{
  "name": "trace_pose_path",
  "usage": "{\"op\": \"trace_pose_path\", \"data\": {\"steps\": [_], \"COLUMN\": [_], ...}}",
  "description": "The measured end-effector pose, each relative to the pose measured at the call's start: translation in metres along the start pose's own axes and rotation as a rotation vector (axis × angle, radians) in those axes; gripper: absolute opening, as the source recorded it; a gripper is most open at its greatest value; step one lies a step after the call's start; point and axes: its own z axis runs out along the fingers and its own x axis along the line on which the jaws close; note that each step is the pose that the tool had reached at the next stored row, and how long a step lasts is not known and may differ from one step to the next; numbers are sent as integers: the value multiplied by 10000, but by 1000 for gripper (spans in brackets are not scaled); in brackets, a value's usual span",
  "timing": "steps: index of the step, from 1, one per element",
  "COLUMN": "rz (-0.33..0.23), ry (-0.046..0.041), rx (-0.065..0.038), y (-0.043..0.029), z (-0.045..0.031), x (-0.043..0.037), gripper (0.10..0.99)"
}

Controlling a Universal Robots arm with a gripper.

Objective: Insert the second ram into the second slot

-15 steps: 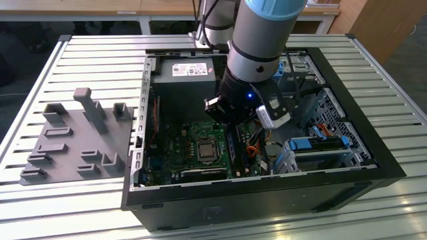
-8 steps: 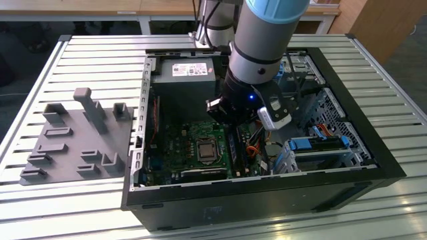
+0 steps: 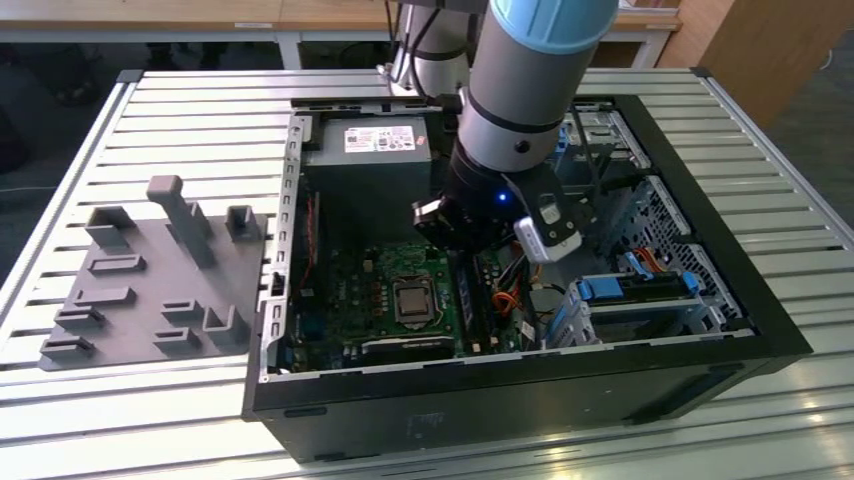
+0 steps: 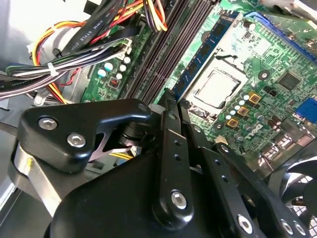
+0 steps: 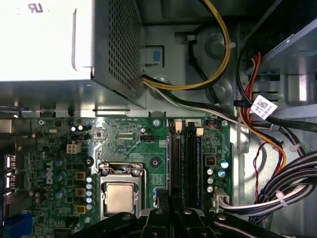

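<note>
**Blue stick at the memory slots, gripper right over it**

I am seeing the second ram (image 4: 205,52) in the second wrist view: a thin, flat blue board strip with small dark chips along its face. It is standing on edge in the memory slots (image 5: 184,163), on the side nearest the CPU socket (image 4: 215,89). I cannot tell which slot it is in, or whether it is fully seated.

The slots are showing as long dark ribbed channels in a glossy green motherboard (image 5: 124,144). The socket is a dull square metal plate. Bundled black, red and yellow cables (image 4: 74,54) are lying beside the slots.

The gripper (image 4: 171,96), matte black with bright screw heads, is hanging just at the stick's near end. It is nearly closed, but I cannot tell whether it is gripping anything.

In the exterior view the arm (image 3: 534,80) is reaching steeply down into the open black case (image 3: 747,330).
</note>
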Motion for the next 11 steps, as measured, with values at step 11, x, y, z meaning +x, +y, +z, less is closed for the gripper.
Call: {"op": "trace_pose_path", "data": {"steps": [11], "rz": [41], "ry": [-3], "rx": [-7], "y": [1], "z": [20], "x": [-74], "gripper": [137]}}
